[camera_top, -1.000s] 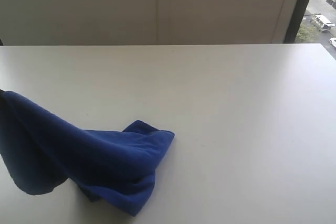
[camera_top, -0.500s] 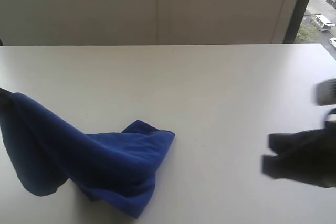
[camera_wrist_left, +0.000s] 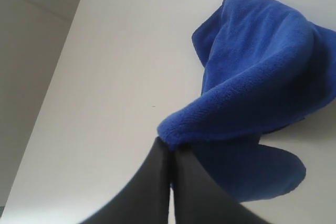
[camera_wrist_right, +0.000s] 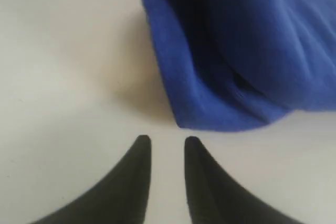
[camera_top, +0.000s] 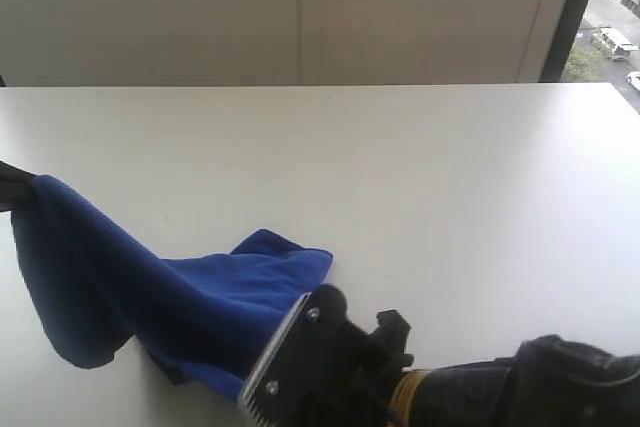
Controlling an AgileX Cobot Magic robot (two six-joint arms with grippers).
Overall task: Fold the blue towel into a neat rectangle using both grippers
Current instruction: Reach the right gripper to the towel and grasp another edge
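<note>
The blue towel (camera_top: 200,307) lies crumpled on the white table (camera_top: 450,167), and one corner of it is pulled up and out to the far left. My left gripper (camera_top: 12,183) is shut on that raised corner; in the left wrist view its black fingers (camera_wrist_left: 170,148) pinch the edge of the blue towel (camera_wrist_left: 262,66). My right gripper (camera_top: 275,362) sits low at the front, right beside the towel's near corner. In the right wrist view its jaws (camera_wrist_right: 167,141) stand a little apart with nothing between them, just short of the edge of the blue towel (camera_wrist_right: 236,51).
A pale wall runs behind the table's far edge. A window (camera_top: 610,17) with a dark frame shows at the top right. My right arm (camera_top: 520,392) crosses the table's front right part.
My right arm came in from the right and swept across to the towel's near corner, and its jaws have parted. The left gripper moved the held corner slightly right.
</note>
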